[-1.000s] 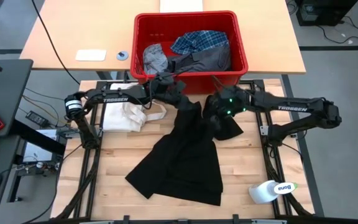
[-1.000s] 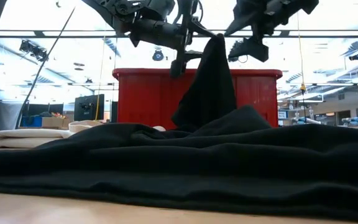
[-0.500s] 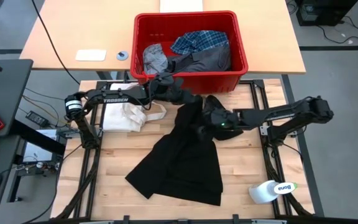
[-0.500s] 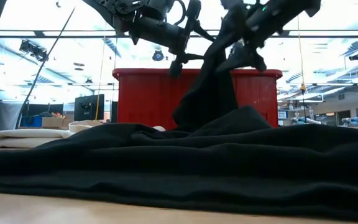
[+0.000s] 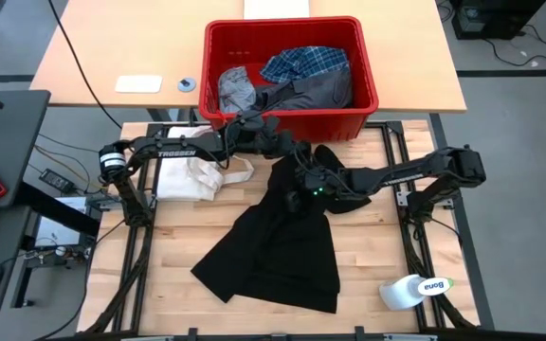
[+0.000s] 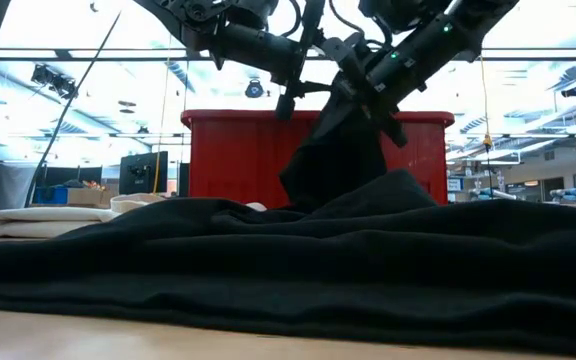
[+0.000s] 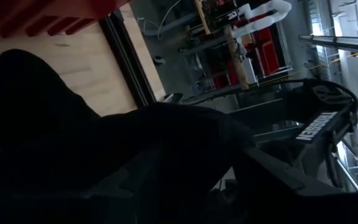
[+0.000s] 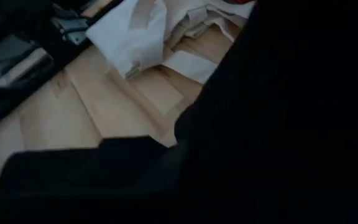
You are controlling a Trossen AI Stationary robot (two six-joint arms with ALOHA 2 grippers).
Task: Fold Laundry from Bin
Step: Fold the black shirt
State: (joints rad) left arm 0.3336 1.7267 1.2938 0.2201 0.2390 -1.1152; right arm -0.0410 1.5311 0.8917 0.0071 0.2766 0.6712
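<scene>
Large black soft garment [image 5: 278, 242] is hanging from left pincer [image 5: 287, 152], gripping its top; right pincer [image 5: 303, 180] has crossed in, closing on that fabric; spreading seems next.

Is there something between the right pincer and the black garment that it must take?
Nothing visible stands between them. The right pincer is already against the raised part of the black garment, next to the left pincer, in front of the red bin.
</scene>
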